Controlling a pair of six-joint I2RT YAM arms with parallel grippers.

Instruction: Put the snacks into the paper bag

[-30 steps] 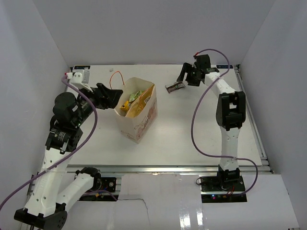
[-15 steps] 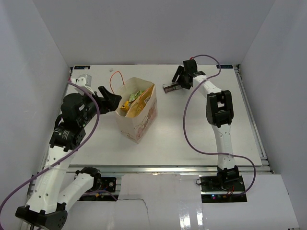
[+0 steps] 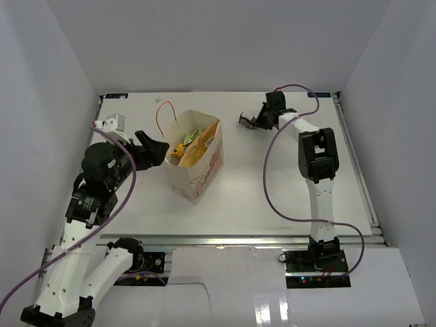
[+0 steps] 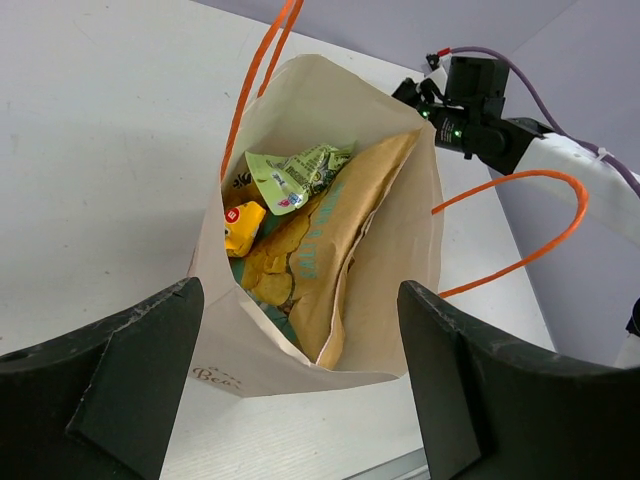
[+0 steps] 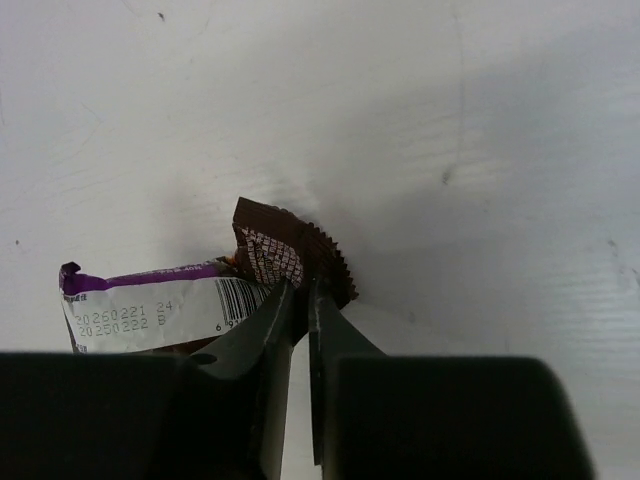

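Grasp step: bar (image 5: 150, 315) crimp is pinched btwn near-shut right gripper (image 5: 300, 300) fingers; left gripper (image 4: 300, 330) wide, empty. Lift to paper bag (image 4: 400, 260) req'd.

A white bench (image 3: 272, 197) is boxed in by plain pale grey walls: a back wall (image 3: 218, 41), a left wall (image 3: 41, 82) and a right wall (image 3: 402, 82). A metal rail (image 3: 238, 239) runs along its near edge, beside a glossy white panel (image 3: 286, 293). The light is soft and even.
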